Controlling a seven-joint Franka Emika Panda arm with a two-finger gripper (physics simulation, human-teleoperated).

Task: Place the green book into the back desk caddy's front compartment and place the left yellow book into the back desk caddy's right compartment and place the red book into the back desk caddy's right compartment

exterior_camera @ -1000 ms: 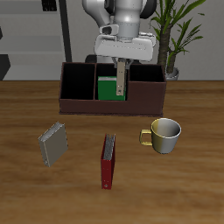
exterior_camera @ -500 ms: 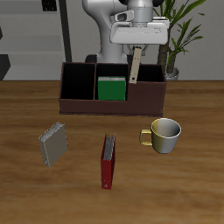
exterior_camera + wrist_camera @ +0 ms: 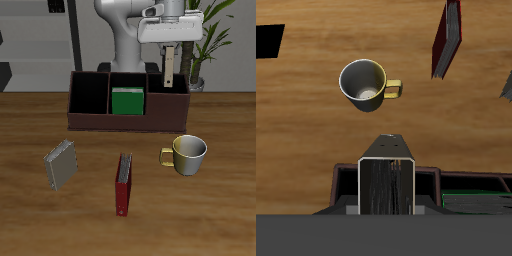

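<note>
I held the gripper above the back desk caddy, its jaws clamped on the left yellow book, which hung upright over the right compartment at the end nearest the potted plant. The green book stood in the caddy's middle compartment, while the red book lay on the table nearer its front edge than the caddy. Beside the red book sat a mug toward the plant side and a grey-tan book on the opposite side.
</note>
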